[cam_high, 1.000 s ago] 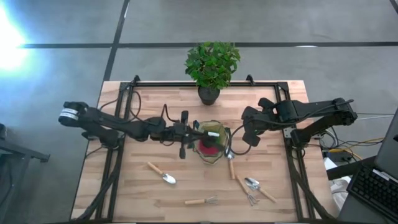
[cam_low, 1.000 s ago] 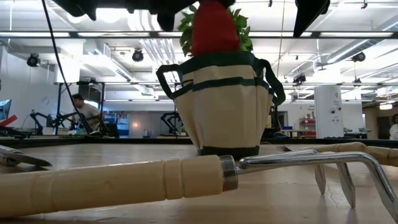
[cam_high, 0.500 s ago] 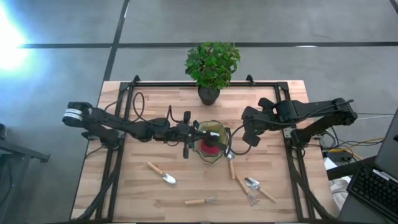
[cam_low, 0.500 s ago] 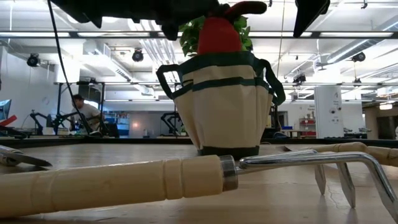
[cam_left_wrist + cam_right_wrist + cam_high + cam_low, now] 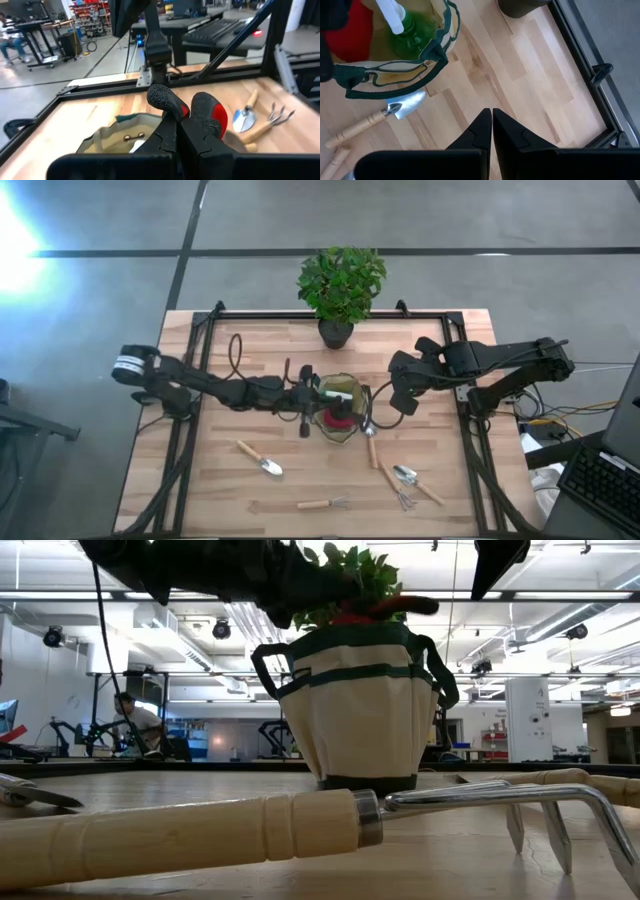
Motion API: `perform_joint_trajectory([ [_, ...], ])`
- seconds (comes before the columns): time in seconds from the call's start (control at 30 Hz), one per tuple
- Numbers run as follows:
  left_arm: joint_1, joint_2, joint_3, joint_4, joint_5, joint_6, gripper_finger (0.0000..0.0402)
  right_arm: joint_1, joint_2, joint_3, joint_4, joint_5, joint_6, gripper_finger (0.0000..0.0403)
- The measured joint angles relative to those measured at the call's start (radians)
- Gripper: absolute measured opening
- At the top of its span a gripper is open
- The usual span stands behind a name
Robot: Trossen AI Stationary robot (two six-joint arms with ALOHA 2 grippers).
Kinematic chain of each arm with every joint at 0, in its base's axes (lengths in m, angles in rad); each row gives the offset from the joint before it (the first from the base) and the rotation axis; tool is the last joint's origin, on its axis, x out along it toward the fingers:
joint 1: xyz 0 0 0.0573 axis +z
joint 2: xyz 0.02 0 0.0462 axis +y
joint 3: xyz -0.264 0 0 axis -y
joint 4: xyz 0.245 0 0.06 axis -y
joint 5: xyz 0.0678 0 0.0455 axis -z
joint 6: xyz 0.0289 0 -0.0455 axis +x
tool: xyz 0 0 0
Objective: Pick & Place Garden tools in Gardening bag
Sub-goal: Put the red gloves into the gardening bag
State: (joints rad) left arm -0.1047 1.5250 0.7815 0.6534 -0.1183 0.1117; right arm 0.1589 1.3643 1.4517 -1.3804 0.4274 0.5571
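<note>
Left gripper (image 5: 322, 404) over the bag (image 5: 340, 408) mouth, fingers (image 5: 165, 100) clamped on the red item (image 5: 216, 118), half inside. Right gripper (image 5: 404, 402) beside the bag, fingers pressed together, empty. Risk: snagging the rim and tipping the bag.

I'm holding my left gripper (image 5: 322, 412) stretched toward table centre, fingers pinching together on something red; my right gripper (image 5: 405, 404) is hanging closed, arm bent.
</note>
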Motion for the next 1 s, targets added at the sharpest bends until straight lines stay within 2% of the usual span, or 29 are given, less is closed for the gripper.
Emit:
perform_joint_trajectory([
  [0.27, 0.0, 0.031, 0.0, -0.017, -0.015, 0.027, 0.0001, 0.0, 0.0, 0.0, 0.0, 0.002, 0.0, 0.0008],
  [0.6, 0.0, 0.037, 0.0, -0.124, -0.011, -0.006, 0.0001, 0.0, 0.0, 0.0, 0.0, 0.002, 0.0, 0.0008],
  [1.0, 0.001, 0.034, 0.0, -0.206, 0.053, -0.053, 0.0001, 0.0, 0.0, 0.0, 0.001, 0.002, -0.007, 0.0008],
])
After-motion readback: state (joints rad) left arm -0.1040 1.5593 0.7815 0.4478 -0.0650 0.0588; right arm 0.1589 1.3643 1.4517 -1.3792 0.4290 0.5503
